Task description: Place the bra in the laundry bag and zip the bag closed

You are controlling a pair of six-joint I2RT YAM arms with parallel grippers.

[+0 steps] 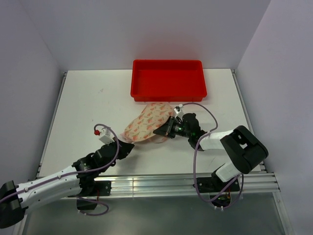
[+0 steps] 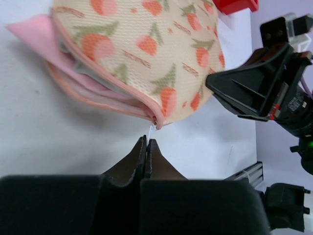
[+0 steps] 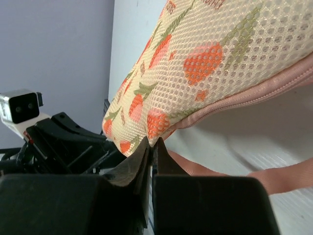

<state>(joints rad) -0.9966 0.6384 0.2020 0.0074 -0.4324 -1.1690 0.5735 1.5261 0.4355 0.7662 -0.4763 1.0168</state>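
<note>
Right wrist: right pincer closed, nipping laundry bag edge; left pincer closed just beside it.

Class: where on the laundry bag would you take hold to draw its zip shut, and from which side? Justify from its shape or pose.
Probably the small pale zip pull jutting from the laundry bag's tapered end, approached level with the table from that end. It sticks clear of the mesh, and the open pink-edged seam runs away from it.

The right gripper is pinching the mesh laundry bag at its edge, jaws closed; the bag's pink loop handle is lying on the white table.
</note>
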